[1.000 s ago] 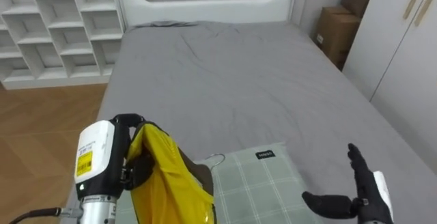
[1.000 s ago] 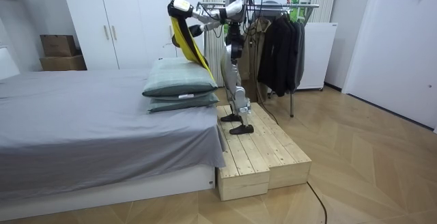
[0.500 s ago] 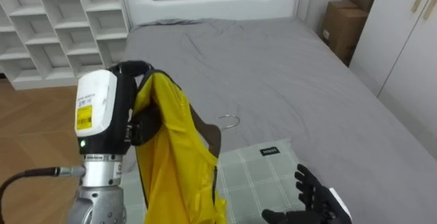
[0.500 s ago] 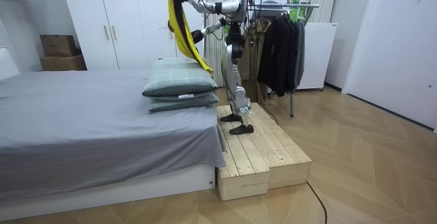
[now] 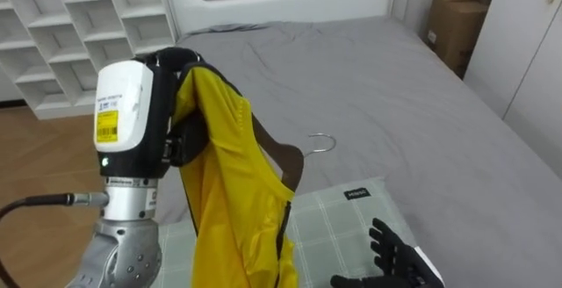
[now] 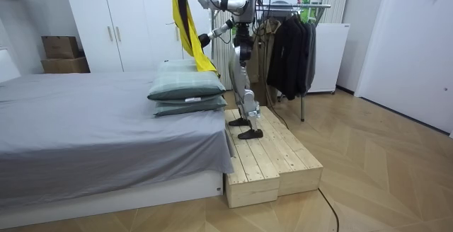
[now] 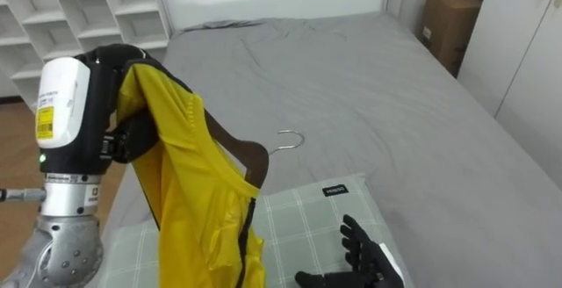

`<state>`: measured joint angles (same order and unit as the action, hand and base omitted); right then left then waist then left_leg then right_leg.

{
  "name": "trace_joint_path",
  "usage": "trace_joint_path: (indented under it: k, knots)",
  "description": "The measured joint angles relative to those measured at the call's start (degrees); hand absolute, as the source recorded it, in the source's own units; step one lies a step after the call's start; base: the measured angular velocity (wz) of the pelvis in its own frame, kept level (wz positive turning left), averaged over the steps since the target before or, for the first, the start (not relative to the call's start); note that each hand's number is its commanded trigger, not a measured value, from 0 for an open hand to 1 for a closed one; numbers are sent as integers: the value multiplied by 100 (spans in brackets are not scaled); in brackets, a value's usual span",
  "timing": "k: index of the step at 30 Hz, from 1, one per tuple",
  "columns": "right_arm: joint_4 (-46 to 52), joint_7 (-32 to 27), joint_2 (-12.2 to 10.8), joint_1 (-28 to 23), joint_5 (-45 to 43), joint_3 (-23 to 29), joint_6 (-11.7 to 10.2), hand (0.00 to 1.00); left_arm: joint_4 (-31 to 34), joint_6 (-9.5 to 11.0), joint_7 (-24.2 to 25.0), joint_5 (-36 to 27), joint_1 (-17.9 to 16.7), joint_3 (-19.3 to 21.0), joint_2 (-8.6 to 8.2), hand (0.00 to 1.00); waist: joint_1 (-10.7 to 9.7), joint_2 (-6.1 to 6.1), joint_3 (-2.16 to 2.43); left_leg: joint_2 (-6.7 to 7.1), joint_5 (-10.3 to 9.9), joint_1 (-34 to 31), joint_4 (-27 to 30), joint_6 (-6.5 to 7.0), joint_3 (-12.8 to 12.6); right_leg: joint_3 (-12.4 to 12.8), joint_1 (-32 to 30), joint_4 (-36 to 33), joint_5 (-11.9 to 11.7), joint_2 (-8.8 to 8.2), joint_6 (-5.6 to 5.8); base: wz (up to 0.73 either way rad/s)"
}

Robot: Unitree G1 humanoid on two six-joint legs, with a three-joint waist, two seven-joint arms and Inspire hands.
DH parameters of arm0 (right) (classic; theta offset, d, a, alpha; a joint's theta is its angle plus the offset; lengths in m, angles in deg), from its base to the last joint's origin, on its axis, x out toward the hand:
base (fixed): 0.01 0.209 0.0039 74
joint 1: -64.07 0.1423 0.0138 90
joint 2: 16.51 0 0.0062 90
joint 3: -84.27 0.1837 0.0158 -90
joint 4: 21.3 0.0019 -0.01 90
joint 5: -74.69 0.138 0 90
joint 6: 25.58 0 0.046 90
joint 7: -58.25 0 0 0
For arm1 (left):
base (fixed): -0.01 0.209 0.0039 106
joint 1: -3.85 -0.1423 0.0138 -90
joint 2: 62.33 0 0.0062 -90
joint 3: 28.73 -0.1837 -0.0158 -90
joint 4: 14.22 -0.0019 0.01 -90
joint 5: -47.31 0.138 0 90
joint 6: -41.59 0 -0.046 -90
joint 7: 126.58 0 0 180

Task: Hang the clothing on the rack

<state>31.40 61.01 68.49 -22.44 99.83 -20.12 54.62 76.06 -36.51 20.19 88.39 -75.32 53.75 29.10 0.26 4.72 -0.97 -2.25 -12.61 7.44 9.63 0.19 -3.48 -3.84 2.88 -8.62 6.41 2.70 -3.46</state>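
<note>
A yellow garment (image 5: 233, 191) hangs on a brown wooden hanger (image 5: 283, 161), whose metal hook (image 5: 320, 140) points right. My left hand (image 5: 183, 140) is shut on the garment's top and holds it raised, high above the bed in the room view (image 6: 187, 27). The garment's lower end hangs just above a green checked pillow (image 5: 338, 222). Low at the right, my right hand (image 5: 395, 257) is open over that pillow, fingers spread, apart from the garment.
I stand on a wooden platform (image 6: 272, 161) at the grey bed's (image 5: 369, 86) side. A rack of dark clothes (image 6: 290, 48) is behind me. White shelves (image 5: 53, 25), cardboard boxes (image 5: 457, 33) and a wardrobe (image 5: 536, 68) surround the bed.
My left hand has lifted the yellow garment higher, so it hangs longer. My right hand has drawn in and lower over the pillow. The view has shifted slightly.
</note>
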Motion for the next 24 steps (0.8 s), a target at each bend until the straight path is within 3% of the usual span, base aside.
trace_joint_path:
  k: [5, 14, 20, 24]
  knots:
    - [152, 234, -7, 2, 476, -86, 0, 0, 0, 11, -14, -13, 0, -27, -1, 100, -4, 40, -23, 15, 0, -28, 15, 0, 37, -48, -3, 4, 7, -15, 10, 6]
    - [1006, 990, 106, 169, 1385, -477, 71, 0, 247, 65, -12, 128, 24, -39, 9, 100, 13, 28, -14, -5, 2, -51, 53, 1, 55, -94, -20, -31, 5, -19, 8, 0]
    - [1434, 1525, -17, 255, 1564, -710, 114, 0, 239, 66, 50, 140, 28, -76, 9, 100, 22, -72, -22, -7, 1, 90, -6, 1, 54, -99, 104, -6, 7, -13, 10, 0]
    - [1483, 1700, -8, 261, 1852, -817, 118, 0, 222, 65, 126, 212, 120, -75, 9, 100, 148, -134, -10, 4, 1, 95, -3, 1, 53, -88, 107, -12, 7, -26, 11, 0]
